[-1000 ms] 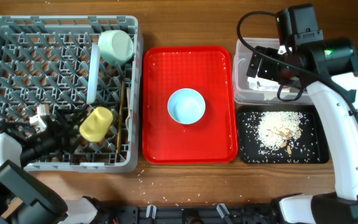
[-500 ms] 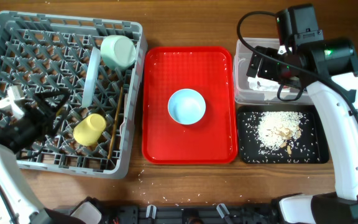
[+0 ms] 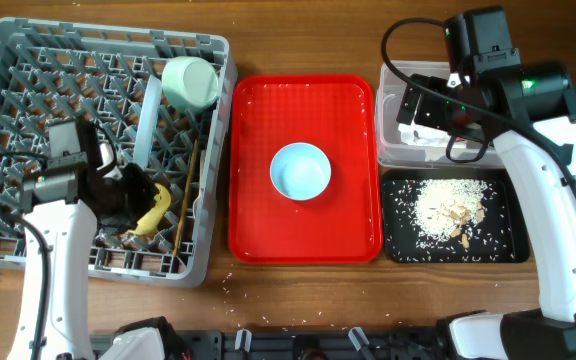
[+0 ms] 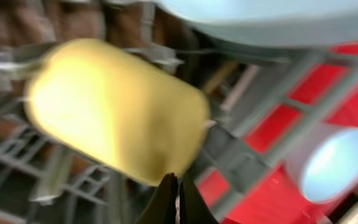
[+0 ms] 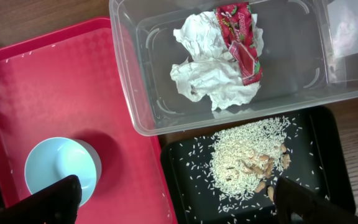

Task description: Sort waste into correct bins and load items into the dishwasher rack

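The grey dishwasher rack [image 3: 28, 75] lies at the left, slightly askew. It holds a mint bowl [image 3: 190, 82], a plate [image 3: 148, 118] on edge, chopsticks [image 3: 185, 200] and the yellow cup [image 3: 155, 213]. My left gripper [image 3: 136, 204] hovers over the rack beside the cup. In the left wrist view its fingers are shut with nothing between them, tips [image 4: 176, 198] just below the blurred cup [image 4: 114, 115]. A light blue bowl [image 3: 300, 171] stands on the red tray [image 3: 258, 220]. My right gripper [image 5: 179, 205] is open above the clear tub [image 5: 291, 74], which holds tissue [image 5: 210, 78] and the red wrapper [image 5: 241, 40].
The black tray [image 3: 503, 245] in front of the tub carries rice and beige scraps [image 3: 450, 208]. A few rice grains lie on the wooden table near its front edge [image 3: 230, 292]. The right arm's cable loops above the tub.
My left arm swung in over the rack to the yellow cup and its jaws went from open to shut. The rack turned slightly and the cup shifted. The right arm stayed still.
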You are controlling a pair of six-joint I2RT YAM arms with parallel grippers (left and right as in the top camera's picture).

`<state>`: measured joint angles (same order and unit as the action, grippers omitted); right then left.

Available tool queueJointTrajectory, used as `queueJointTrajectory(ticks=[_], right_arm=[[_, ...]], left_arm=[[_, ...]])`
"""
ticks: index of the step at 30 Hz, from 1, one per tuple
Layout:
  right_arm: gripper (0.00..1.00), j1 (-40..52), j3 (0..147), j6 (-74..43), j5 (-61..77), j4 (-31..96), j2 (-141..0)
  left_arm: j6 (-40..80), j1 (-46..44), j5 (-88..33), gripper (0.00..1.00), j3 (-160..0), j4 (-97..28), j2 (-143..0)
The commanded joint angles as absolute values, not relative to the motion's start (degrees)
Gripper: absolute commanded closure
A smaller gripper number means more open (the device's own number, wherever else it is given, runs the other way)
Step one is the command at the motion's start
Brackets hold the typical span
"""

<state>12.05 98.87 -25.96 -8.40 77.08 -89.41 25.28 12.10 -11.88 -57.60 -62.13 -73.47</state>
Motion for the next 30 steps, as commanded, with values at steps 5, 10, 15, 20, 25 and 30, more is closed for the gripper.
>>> queueJointTrajectory(ticks=[5, 10, 15, 20, 25, 30], right_arm=[[0.00, 12.0, 99.1, -27.0, -9.0, 76.9, -89.8], [0.00, 12.0, 99.1, -27.0, -9.0, 76.9, -89.8], [0.00, 12.0, 99.1, -27.0, -9.0, 76.9, -89.8], [0.00, 12.0, 99.1, -27.0, -9.0, 76.9, -89.8], [0.00, 12.0, 99.1, -27.0, -9.0, 76.9, -89.8], [0.01, 12.0, 99.1, -27.0, -9.0, 76.9, -89.8]], left_arm=[[28.5, 11.9, -2.9, 0.96, -57.2, -58.5, -74.4], [35.5, 12.1, 11.4, 0.96, -57.2, -60.9, -74.1], [36.9, 11.7, 10.4, 0.96, -62.3, -62.4, -73.6], [34.8, 4.3, -5.6, 0.96, -65.8, -59.4, -71.2], [34.8, -2.1, -1.2, 0.96, -62.5, -58.7, -76.1], [35.0, -0.7, 3.1, 0.96, -62.2, -60.8, -81.1]])
